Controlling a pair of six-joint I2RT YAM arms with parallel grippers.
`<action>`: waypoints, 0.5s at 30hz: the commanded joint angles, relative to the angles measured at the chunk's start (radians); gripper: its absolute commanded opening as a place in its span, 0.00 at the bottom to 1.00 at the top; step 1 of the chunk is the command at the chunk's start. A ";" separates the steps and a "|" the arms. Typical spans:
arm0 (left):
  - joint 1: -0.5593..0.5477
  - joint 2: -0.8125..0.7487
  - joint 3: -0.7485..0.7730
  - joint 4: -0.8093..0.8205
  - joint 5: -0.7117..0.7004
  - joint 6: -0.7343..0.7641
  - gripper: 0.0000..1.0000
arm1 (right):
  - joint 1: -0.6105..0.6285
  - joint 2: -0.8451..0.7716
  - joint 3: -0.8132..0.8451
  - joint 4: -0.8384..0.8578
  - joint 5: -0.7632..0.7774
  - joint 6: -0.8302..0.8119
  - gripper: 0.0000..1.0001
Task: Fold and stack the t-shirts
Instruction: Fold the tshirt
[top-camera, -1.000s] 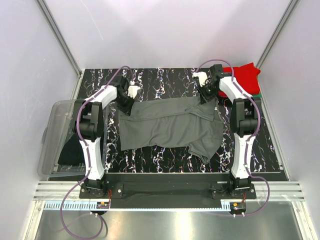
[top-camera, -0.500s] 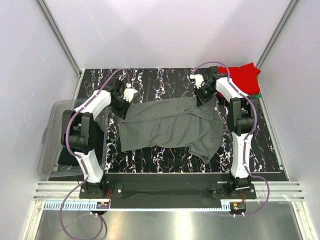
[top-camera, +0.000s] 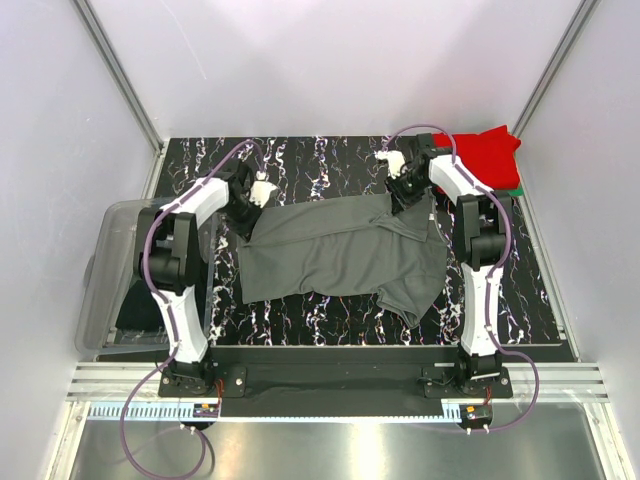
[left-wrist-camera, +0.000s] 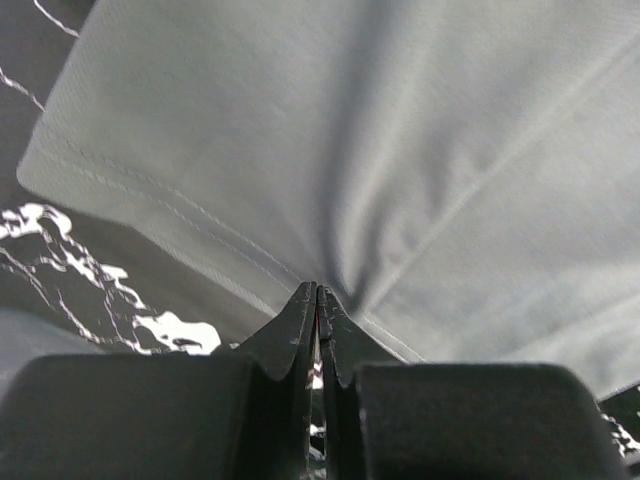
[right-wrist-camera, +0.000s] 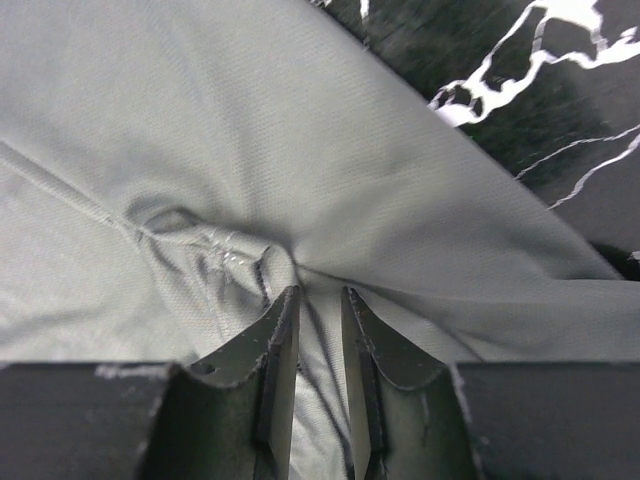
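Note:
A dark grey t-shirt (top-camera: 335, 250) lies spread across the black marble table (top-camera: 320, 160). My left gripper (top-camera: 250, 205) is at its far left corner. In the left wrist view, the left gripper (left-wrist-camera: 318, 290) is shut on the hem of the grey cloth (left-wrist-camera: 400, 150), and creases run into the tips. My right gripper (top-camera: 403, 195) is at the far right corner. In the right wrist view, the right gripper (right-wrist-camera: 318, 292) is part open over a puckered fold of the grey cloth (right-wrist-camera: 200, 130). A red t-shirt (top-camera: 485, 155) lies at the far right on top of a green one (top-camera: 514, 189).
A clear plastic tub (top-camera: 105, 300) stands off the table's left edge with black cloth (top-camera: 140, 305) in it. Grey walls with metal posts close in the far corners. Bare marble shows beyond the shirt and along the near edge (top-camera: 330, 325).
The left jaws have closed a little further on the hem, and the left arm's elbow has swung. The right gripper has shifted slightly left and nearer. The shirt lies much as before.

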 joint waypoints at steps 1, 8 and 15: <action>0.006 0.023 0.060 0.013 -0.022 0.008 0.06 | 0.028 -0.015 0.013 -0.038 -0.021 -0.001 0.29; 0.008 0.065 0.113 0.016 -0.013 -0.011 0.06 | 0.071 -0.088 -0.056 -0.057 -0.040 0.013 0.29; 0.009 0.068 0.130 0.031 -0.003 -0.008 0.05 | 0.141 -0.235 -0.127 -0.130 -0.043 0.041 0.28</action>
